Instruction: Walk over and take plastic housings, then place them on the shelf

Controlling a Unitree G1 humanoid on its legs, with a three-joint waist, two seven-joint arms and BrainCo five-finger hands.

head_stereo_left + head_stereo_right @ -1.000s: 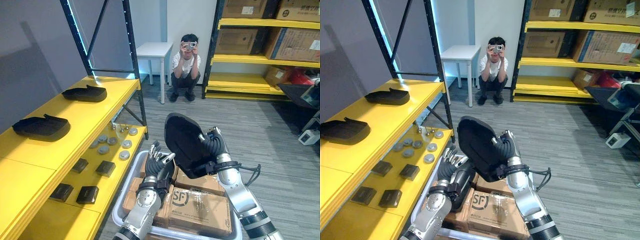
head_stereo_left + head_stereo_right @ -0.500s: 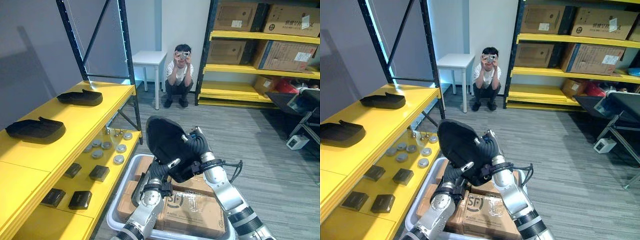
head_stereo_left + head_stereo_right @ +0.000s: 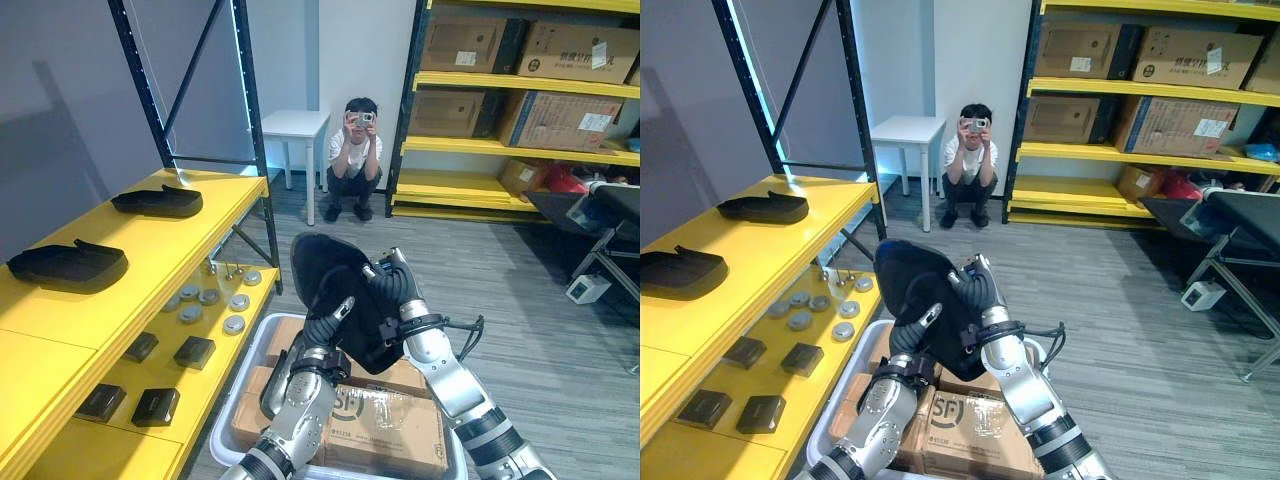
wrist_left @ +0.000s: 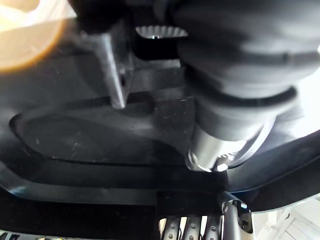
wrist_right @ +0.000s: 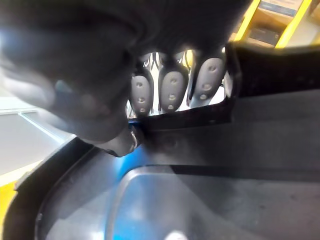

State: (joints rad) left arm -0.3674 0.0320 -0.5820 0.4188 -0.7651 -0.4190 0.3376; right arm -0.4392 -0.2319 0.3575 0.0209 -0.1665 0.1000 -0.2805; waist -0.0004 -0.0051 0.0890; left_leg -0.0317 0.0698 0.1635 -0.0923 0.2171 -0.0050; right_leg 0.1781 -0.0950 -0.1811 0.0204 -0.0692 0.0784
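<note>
While the left hand (image 3: pixel 319 348) closes on the plastic housing (image 3: pixel 325 270) with partly bent fingers (image 3: pixel 343 308), the right wrist view reveals right hand (image 3: pixel 398 291) fingertips (image 5: pixel 170 90) hooked over its rim.

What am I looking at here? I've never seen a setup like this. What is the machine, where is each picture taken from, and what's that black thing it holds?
This is a humanoid robot with two arms and fingered hands. Two pictures come from cameras in its head, looking down. The other two come from its wrists, very close to the hands. Its right hand grips a black plastic housing, fingers curled over its edge. The left hand is closing on it with partly bent fingers. To the robot's left, a yellow shelf carries a far housing and a near housing, with small discs and dark blocks on a lower level. Under the hands is a white bin of cartons. A person crouches at the back, holding a camera.
</note>
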